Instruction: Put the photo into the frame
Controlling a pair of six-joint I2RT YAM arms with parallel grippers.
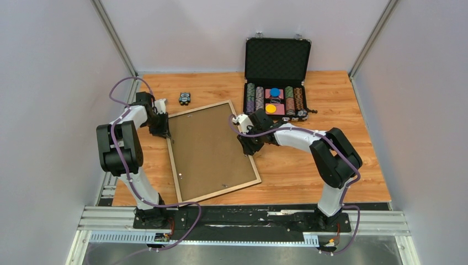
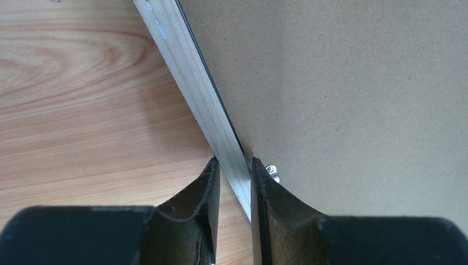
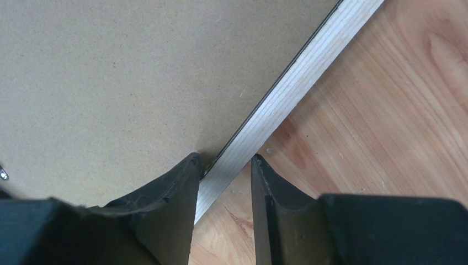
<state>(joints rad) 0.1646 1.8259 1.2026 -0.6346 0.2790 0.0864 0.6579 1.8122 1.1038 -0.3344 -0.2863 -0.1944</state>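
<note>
So, the left gripper (image 2: 234, 163) is clamped on the frame (image 1: 221, 191), on its left long rail. One finger is parked outside over the table (image 1: 309, 176), the other inside against the brown backing panel (image 1: 212, 152).

The right gripper (image 3: 225, 160) is set astride the opposite long rail. Whether it's actually pinched can't be told, since a sliver of gap seems to be left at the outer finger.

That means the frame is spanned across its short width. Only the left hold is placed toward its far end, by the far-left corner, and the right one is a bit past the middle of its rail.

The frame is laid flat, back side up, left of the table's middle. Its long axis runs from far edge to near edge, with the near end swung slightly right. Neither arm is really nearer; each is given its own rail.

The photo isn't seen anywhere. It could be under the panel, but that can't be told.

Best guess: any lift would be hinged on the near short rail, so evenly matched grips would be needed.
</note>
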